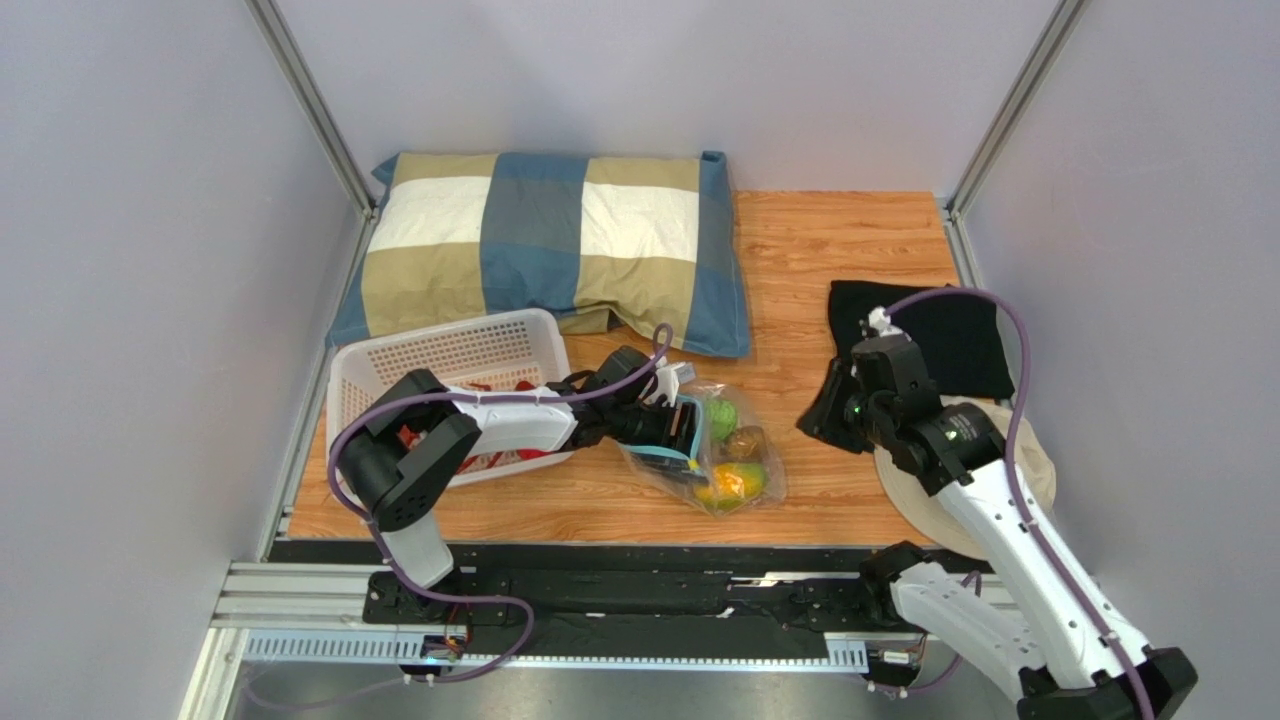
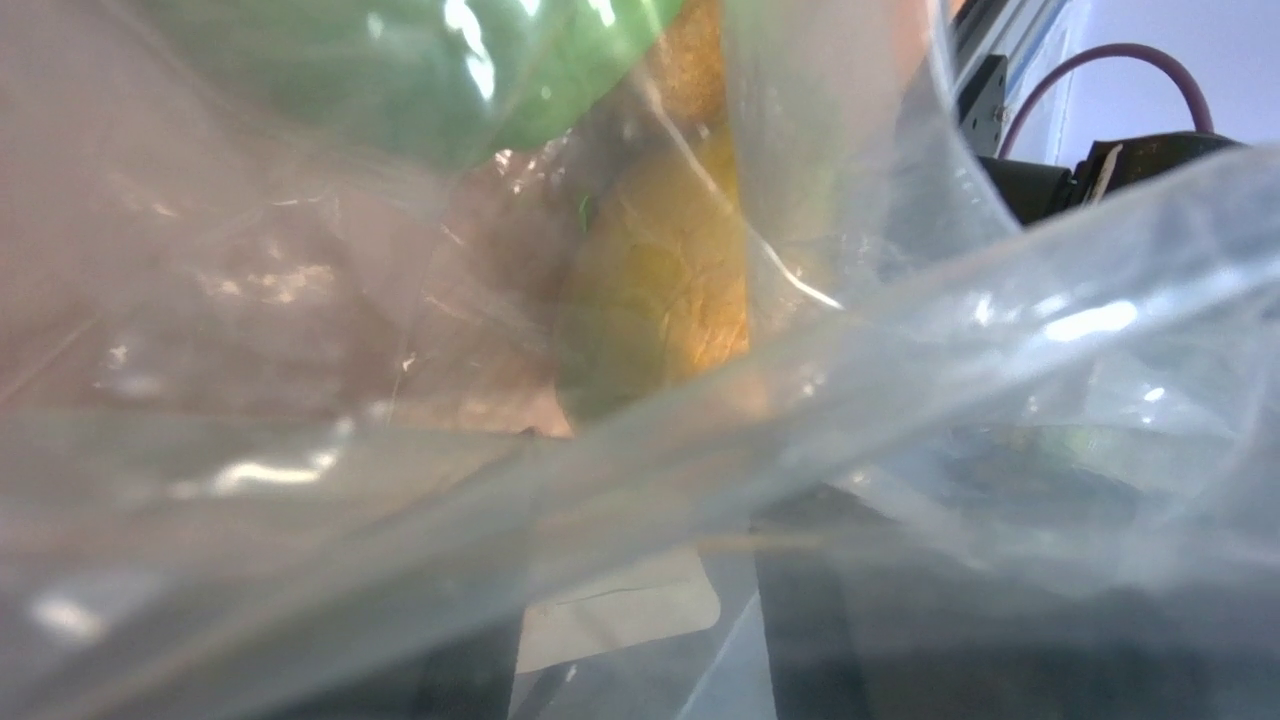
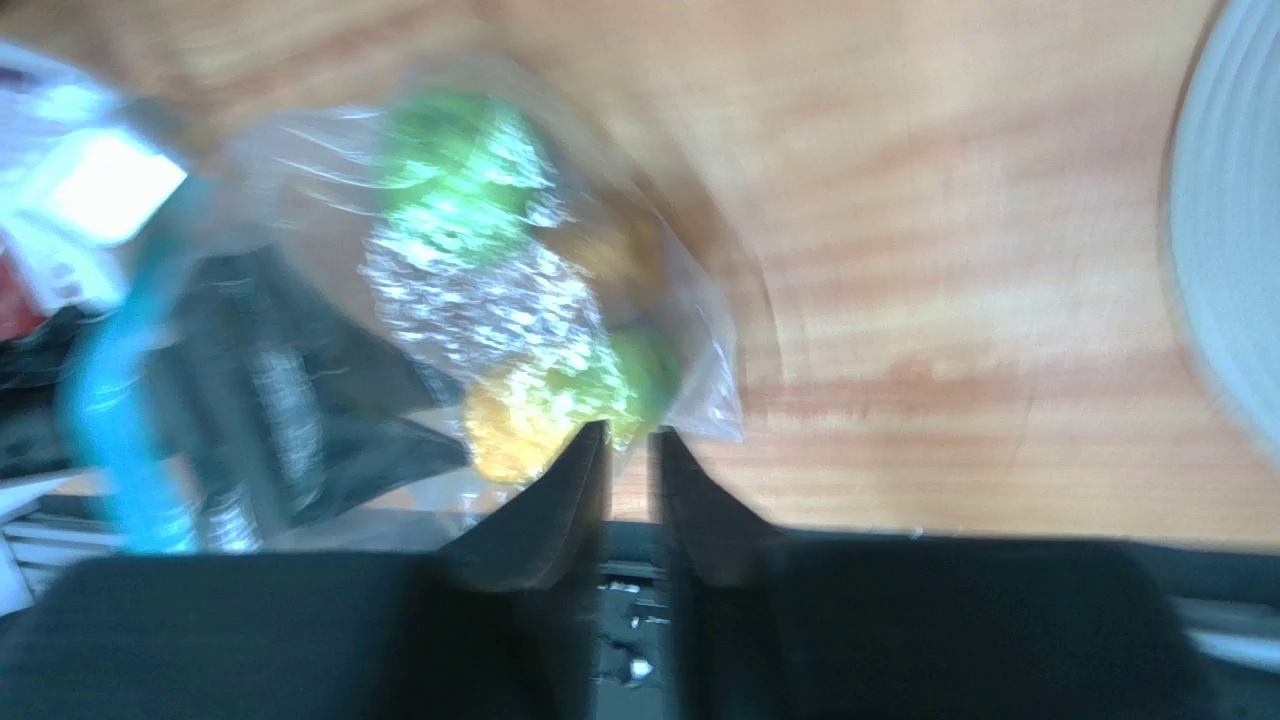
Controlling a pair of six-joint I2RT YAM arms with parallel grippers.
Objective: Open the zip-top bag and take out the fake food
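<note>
Three pieces of fake food (image 1: pixel 736 482) sit inside the zip-top bag (image 1: pixel 718 453), which lies mid-table. The left gripper (image 1: pixel 672 420), its arm stretched low past the basket (image 1: pixel 451 353), is at the bag's blue mouth. Its wrist view shows plastic film with the fake food behind it, and the jaws stand part open. The right gripper (image 3: pixel 631 450) hangs well apart from the bag, slightly parted and empty.

Checked blue, tan and white pillow (image 1: pixel 541 240) at the far side of the wooden worktop (image 1: pixel 842 248), white perforated basket (image 1: pixel 451 345) just before it on the left, black cloth (image 1: pixel 962 342) on the right, pale round disc (image 1: pixel 1040 468) nearer, touching the cloth's edge
</note>
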